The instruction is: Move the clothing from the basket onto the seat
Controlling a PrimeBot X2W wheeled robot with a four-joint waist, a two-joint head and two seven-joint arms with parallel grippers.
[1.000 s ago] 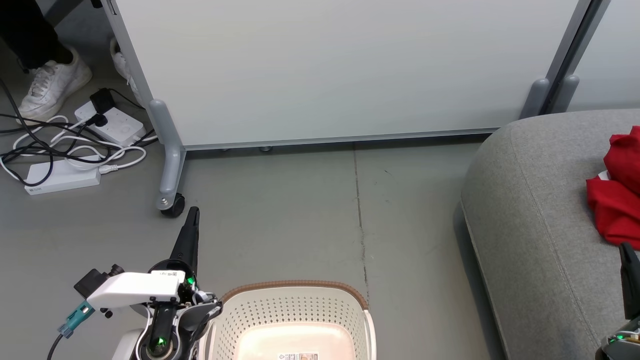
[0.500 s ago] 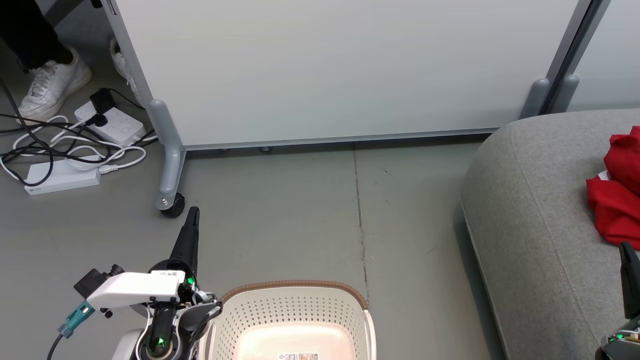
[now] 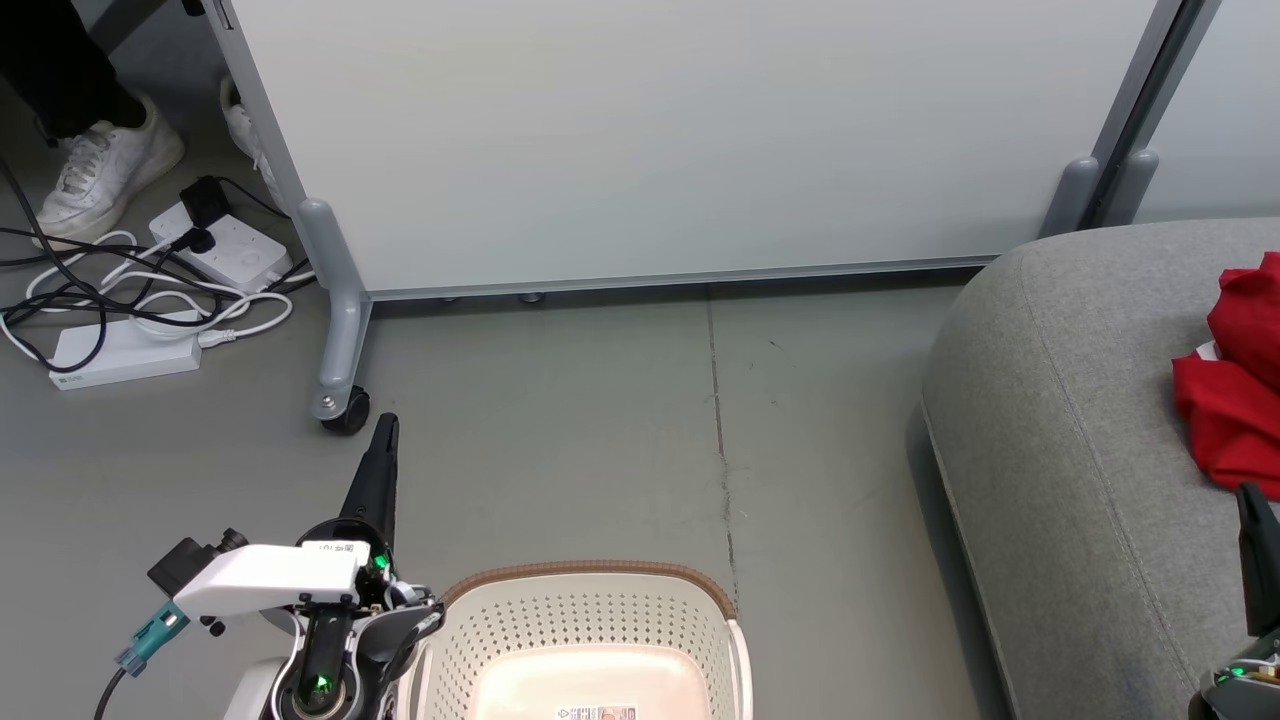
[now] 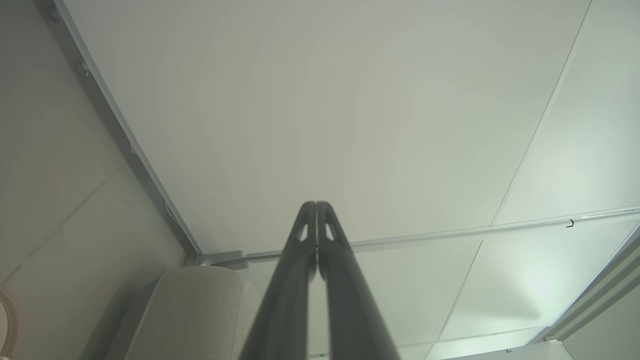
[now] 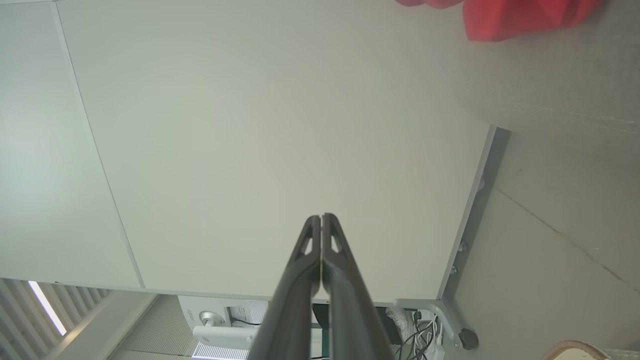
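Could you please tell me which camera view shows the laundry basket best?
The head view: the basket shows its perforated wall, brown rim and inside bottom, though cut off below. The left wrist view catches a rim sliver; the right wrist view, another.

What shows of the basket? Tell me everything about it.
The basket is white plastic, its walls pierced with rows of small holes, with rounded corners and a brown woven-look rim. It stands upright on the grey floor, cut off by the head view's bottom edge. The part of its inside that shows is empty but for a small printed label on the bottom.
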